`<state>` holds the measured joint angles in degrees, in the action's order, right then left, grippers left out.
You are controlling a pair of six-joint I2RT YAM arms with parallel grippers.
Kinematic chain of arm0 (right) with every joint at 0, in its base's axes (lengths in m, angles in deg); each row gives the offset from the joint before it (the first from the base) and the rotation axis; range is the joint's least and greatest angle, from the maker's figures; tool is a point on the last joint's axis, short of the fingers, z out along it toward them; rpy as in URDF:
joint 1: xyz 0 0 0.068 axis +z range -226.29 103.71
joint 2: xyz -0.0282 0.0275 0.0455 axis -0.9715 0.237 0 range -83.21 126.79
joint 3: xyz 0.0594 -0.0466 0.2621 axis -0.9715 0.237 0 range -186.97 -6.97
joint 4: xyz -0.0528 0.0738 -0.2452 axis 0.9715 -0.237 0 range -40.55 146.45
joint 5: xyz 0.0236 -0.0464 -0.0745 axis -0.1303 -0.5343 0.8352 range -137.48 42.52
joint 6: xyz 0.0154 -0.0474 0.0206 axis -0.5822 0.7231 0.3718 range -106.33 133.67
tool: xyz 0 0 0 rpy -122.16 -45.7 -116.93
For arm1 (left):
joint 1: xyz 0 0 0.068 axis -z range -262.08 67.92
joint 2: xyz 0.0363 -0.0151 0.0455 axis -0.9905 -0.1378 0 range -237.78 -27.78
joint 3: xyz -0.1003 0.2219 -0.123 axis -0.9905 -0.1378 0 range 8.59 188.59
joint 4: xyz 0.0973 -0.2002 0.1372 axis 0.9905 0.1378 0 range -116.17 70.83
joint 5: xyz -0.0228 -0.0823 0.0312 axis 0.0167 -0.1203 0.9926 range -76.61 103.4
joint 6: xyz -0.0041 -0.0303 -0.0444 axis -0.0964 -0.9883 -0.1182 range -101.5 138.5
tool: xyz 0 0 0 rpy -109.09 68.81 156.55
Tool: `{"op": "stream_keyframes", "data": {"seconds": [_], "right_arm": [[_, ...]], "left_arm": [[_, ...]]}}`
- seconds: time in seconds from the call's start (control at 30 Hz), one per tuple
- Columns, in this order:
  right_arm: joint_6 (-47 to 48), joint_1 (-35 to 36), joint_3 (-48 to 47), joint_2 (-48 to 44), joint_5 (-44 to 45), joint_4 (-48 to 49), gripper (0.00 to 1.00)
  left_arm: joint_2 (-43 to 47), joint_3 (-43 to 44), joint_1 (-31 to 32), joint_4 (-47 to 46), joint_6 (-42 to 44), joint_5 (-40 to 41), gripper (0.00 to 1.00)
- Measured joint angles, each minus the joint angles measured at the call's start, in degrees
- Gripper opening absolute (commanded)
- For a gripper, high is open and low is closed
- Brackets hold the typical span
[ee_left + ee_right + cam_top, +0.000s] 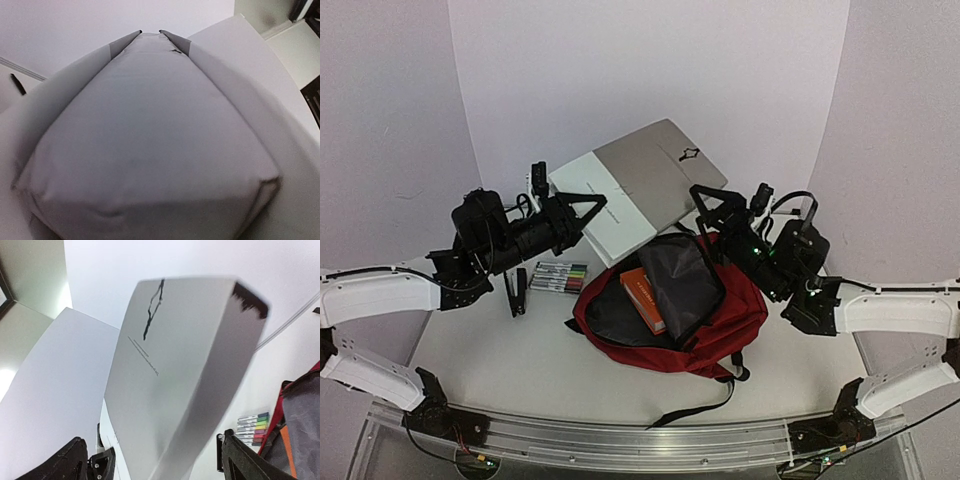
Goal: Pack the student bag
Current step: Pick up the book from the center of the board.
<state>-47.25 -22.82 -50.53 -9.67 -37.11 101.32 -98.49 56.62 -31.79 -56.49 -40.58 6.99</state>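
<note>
Left hand (pixel 582 212) clamps my big grey book (pixel 640 185) at its nine-o'clock edge; my right hand (pixel 712 205) stands wide astride the three-o'clock edge. Student bag (pixel 720 320) gapes at six, markers (pixel 560 277) beside its nine o'clock.

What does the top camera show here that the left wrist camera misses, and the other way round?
Only top external: the open student bag with an orange book inside, the marker set, the left gripper and right gripper. Only left wrist: the grey-and-white book close up, its edge filling the frame. Both: that book.
</note>
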Motion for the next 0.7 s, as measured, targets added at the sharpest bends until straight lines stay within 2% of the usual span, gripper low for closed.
{"op": "stream_keyframes", "data": {"seconds": [0.13,0.27,0.37,0.53,0.7], "right_arm": [[2.3,0.0,1.0,-5.0,2.9,-8.6,0.94],[7.1,0.0,-0.2,-8.1,5.4,-21.2,0.86],[11.6,0.0,-3.9,-7.3,6.0,-31.9,0.84],[18.6,0.0,-12.4,-1.5,5.6,-46.3,0.84],[23.7,0.3,-20.3,9.3,4.0,-55.8,0.83]], "left_arm": [[4.1,0.2,-7.2,8.6,-0.9,-0.9,0.23],[6.4,0.7,-15.7,16.2,-1.5,-3.7,0.23],[6.8,0.7,-21.4,20.9,-2.5,-8.6,0.23],[7.7,-0.4,-29.1,26.7,-3.6,-16.0,0.23],[11.7,-2.8,-33.4,33.9,-2.7,-20.3,0.23]]}}
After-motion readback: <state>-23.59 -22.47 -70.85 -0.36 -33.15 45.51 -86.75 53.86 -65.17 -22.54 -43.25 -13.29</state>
